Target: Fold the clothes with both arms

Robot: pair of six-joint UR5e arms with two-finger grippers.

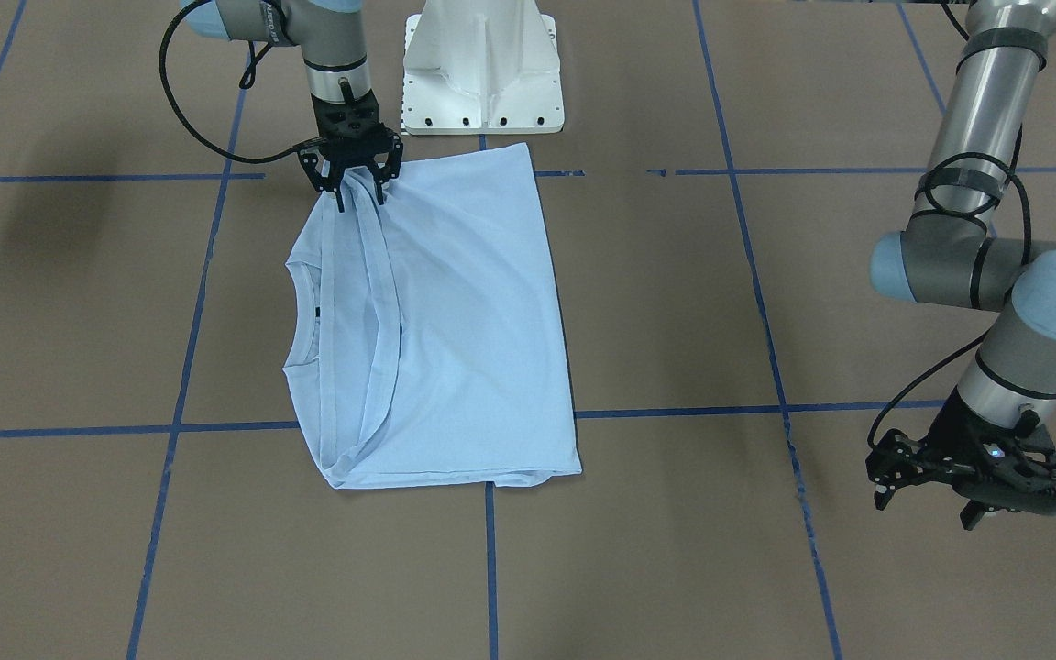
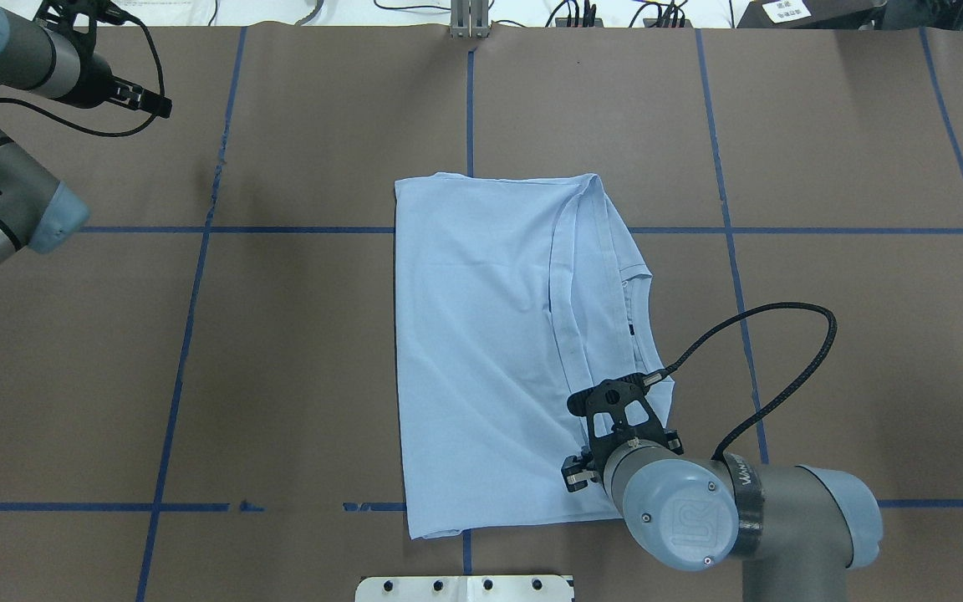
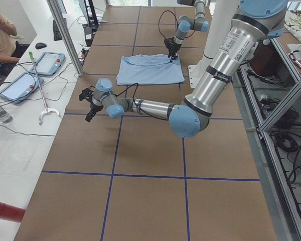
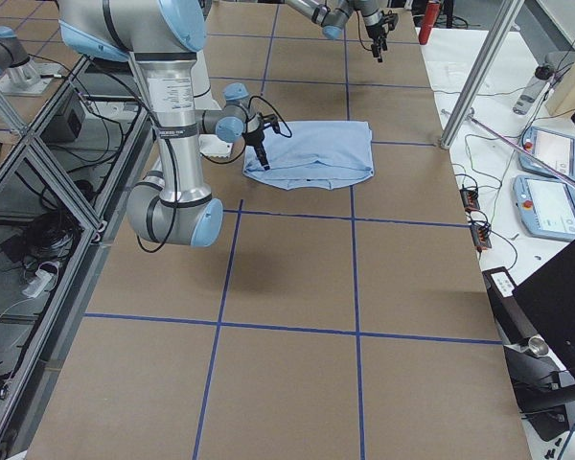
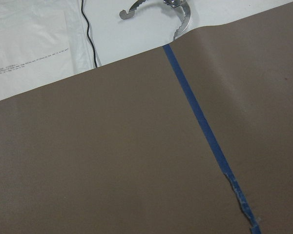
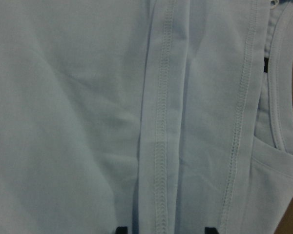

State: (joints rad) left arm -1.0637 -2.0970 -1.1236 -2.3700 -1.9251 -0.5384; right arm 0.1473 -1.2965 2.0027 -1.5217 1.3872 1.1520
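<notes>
The light blue T-shirt (image 1: 464,312) lies folded over on the brown table, its hem band running beside the ribbed collar (image 1: 294,312). The dark neck label (image 2: 630,330) shows; the logo is hidden. My right gripper (image 1: 359,195) points down at the shirt's corner nearest the robot base, fingers apart astride the hem band. In the right wrist view (image 6: 166,229) both fingertips show apart, with the stitched hem between them. My left gripper (image 1: 922,506) is open and empty, low over bare table far from the shirt, also seen in the overhead view (image 2: 151,102).
The white pedestal base (image 1: 482,64) stands just behind the shirt. Blue tape lines (image 1: 675,412) grid the table. The left wrist view shows the table's far edge with a metal hook tool (image 5: 156,9) beyond it. Tablets (image 3: 45,60) and a person (image 3: 0,30) are at the side bench.
</notes>
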